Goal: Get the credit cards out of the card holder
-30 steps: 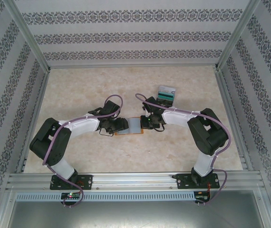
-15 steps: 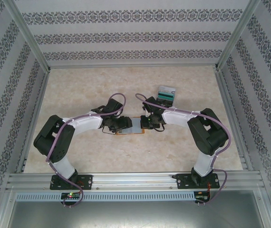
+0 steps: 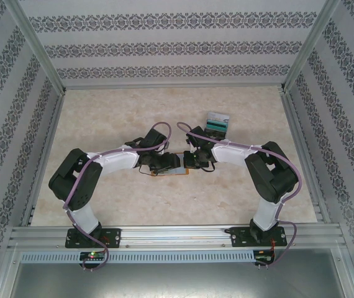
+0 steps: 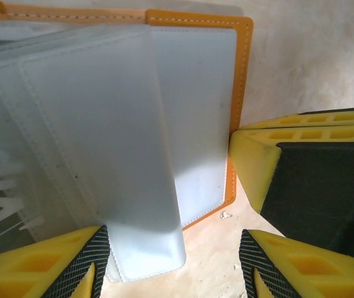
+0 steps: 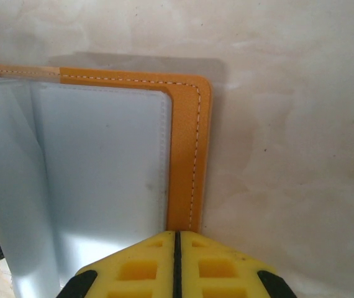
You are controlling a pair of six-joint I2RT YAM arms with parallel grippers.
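The orange-tan card holder [image 3: 178, 169] lies open on the table between my two grippers. In the left wrist view its orange rim [image 4: 246, 93] frames pale grey-blue stitched pockets, and one translucent leaf [image 4: 102, 155] stands lifted above them. White lettering of a credit card [image 4: 3, 205] shows through at the far left. My left gripper [image 4: 172, 242] is open, its left finger [image 4: 65, 264] beside the leaf's lower corner. My right gripper [image 5: 176, 236] is shut, its tips pressing on the holder's orange edge [image 5: 189, 155]; its yellow fingers [image 4: 289, 155] sit at the holder's right side.
A clear box with teal and black contents [image 3: 217, 124] stands behind the right gripper. Bare marble-patterned tabletop [image 3: 115, 112] stretches to the patterned walls, with aluminium frame rails along the sides and near edge.
My left gripper has moved right over the holder's left half, covering more of it. The right gripper and the holder have stayed put.
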